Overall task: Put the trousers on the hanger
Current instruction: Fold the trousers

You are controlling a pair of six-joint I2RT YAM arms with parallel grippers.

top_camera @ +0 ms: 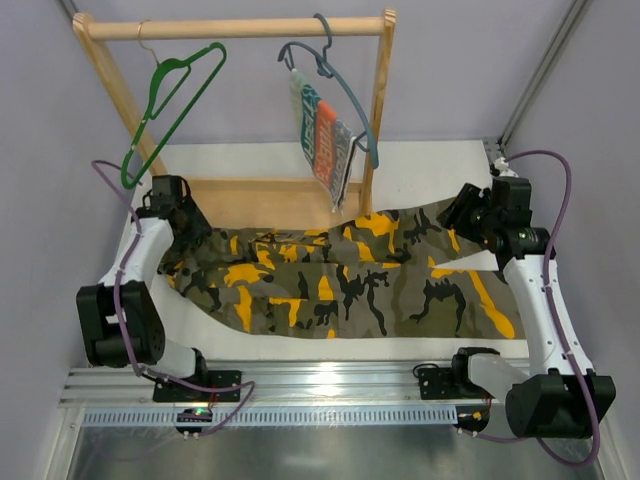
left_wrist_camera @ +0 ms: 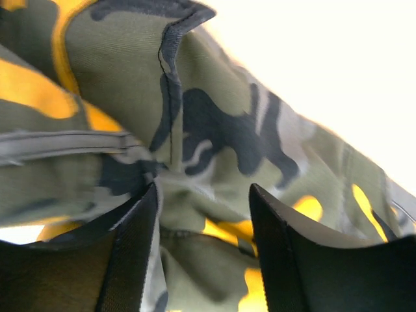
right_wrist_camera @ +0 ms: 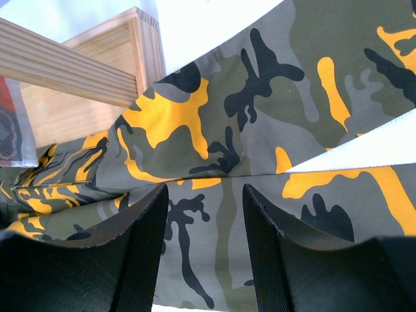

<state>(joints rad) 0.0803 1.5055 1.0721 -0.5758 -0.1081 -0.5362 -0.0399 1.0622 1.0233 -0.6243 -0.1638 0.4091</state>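
The trousers lie spread across the white bench, between the two arms and in front of the wooden rack. The hanger hangs on the rack rail at its left end, apart from the trousers. Left jaws stand open, with bunched fabric at the trousers' left end between them, unclamped. Right jaws stand open over a flat trouser leg, gripping nothing.
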